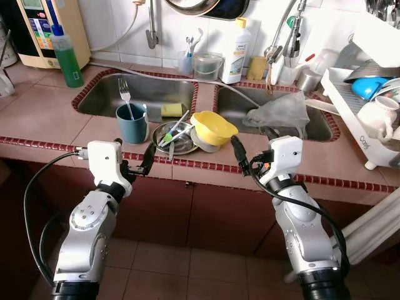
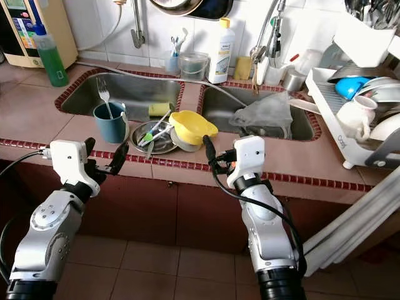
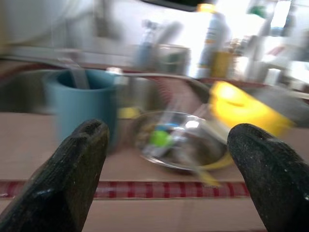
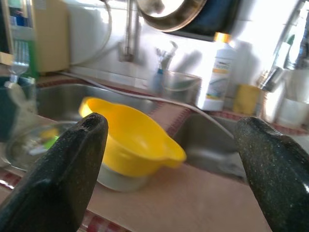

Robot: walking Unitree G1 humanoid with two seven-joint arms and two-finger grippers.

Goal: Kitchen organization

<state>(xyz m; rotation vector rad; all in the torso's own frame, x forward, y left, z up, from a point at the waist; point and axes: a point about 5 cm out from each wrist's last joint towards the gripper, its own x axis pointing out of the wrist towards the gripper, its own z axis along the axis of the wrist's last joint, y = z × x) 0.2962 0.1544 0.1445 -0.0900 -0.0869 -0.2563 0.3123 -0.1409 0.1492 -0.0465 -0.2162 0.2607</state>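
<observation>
Dishes sit on bench [image 1: 56, 119] in front of sinks: mug [image 1: 131, 123], plate [image 1: 175, 139], bowl [image 1: 214, 127]. Left wrist view, blurred: left pincer [image 3: 169, 169] apart, probably facing plate. Right wrist view: right pincer [image 4: 174, 166] apart; approach bowl level.

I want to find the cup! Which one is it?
Look at the tiled counter in front of the left sink. The blue cup stands there beside a metal plate and a yellow bowl; it alone has a fork sticking up.
</observation>
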